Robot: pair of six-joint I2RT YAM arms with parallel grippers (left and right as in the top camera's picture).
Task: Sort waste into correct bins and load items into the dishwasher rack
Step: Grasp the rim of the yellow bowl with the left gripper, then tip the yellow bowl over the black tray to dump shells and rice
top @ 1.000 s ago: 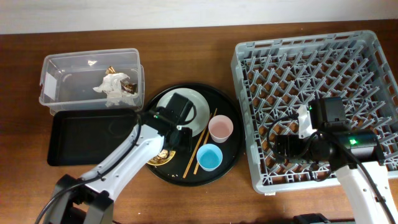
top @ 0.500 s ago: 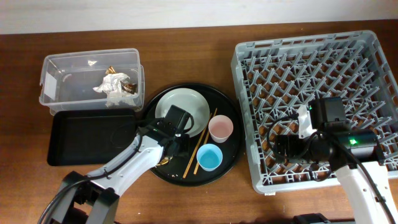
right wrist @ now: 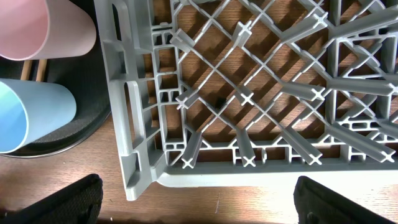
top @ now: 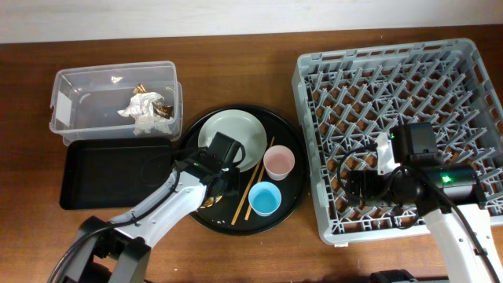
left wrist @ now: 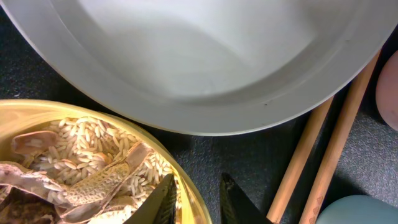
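My left gripper (top: 222, 182) (left wrist: 199, 200) is closing on the rim of the small yellow bowl (left wrist: 37, 118), one finger inside and one outside. The bowl (top: 198, 201) holds rice and brownish food scraps (left wrist: 74, 168). It sits on the round black tray next to the grey-green plate (top: 233, 130) (left wrist: 186, 56). Two wooden chopsticks (top: 255, 181) (left wrist: 323, 149), the pink cup (top: 279, 163) (right wrist: 37, 28) and the blue cup (top: 265, 198) (right wrist: 18, 118) lie to the right. My right gripper (top: 357, 189) (right wrist: 199, 199) is open and empty over the front left corner of the grey rack (top: 393, 63) (right wrist: 143, 124).
The clear tub (top: 78, 102) at the back left holds a tissue wad (top: 141, 106) and scraps. The shallow black tray (top: 110, 173) lies in front of it. The round black tray (top: 292, 189) sits between the bins and the rack.
My left gripper moved down to the yellow bowl's rim and is closing there. The right arm has not moved.
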